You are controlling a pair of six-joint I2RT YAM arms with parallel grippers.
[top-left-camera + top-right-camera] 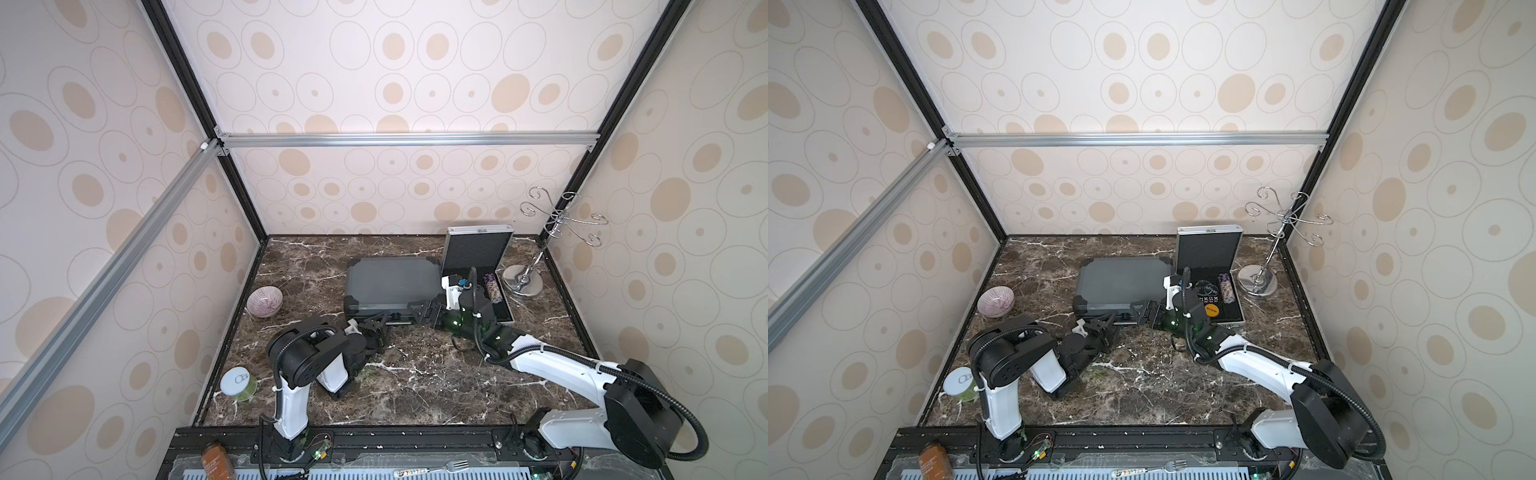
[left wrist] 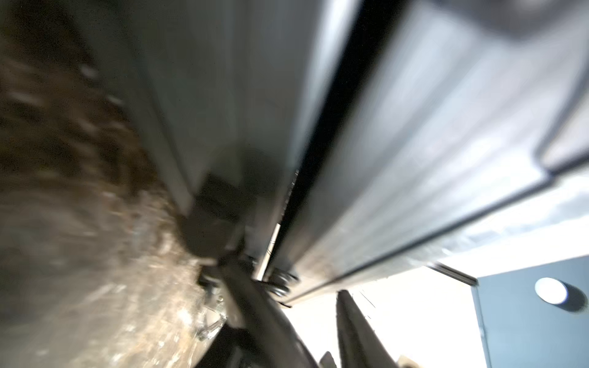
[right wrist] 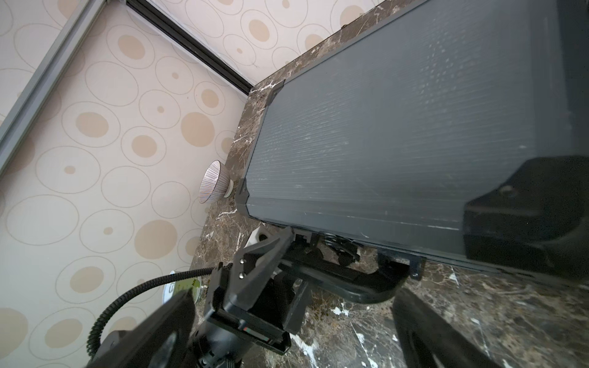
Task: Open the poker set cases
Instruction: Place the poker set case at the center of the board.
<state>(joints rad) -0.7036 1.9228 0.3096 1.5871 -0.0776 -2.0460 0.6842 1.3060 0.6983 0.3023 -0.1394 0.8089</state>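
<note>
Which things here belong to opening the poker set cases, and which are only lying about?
For the job: dark grey case, lid down; silver case, already open; left gripper, right gripper, both at the grey case's front.
Lying about: striped bowl; jar; chrome stand; brown bottle; fork.

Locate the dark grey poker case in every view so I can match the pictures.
Top view: dark grey case just below frame centre, left of the open silver case.
Top view: the case sits there too, slightly further left.
Left wrist: blurred grey panels filling most of the frame.
Right wrist: its ribbed lid fills the upper right.
Shared landmark: striped bowl beside it; absent from the left wrist view.
</note>
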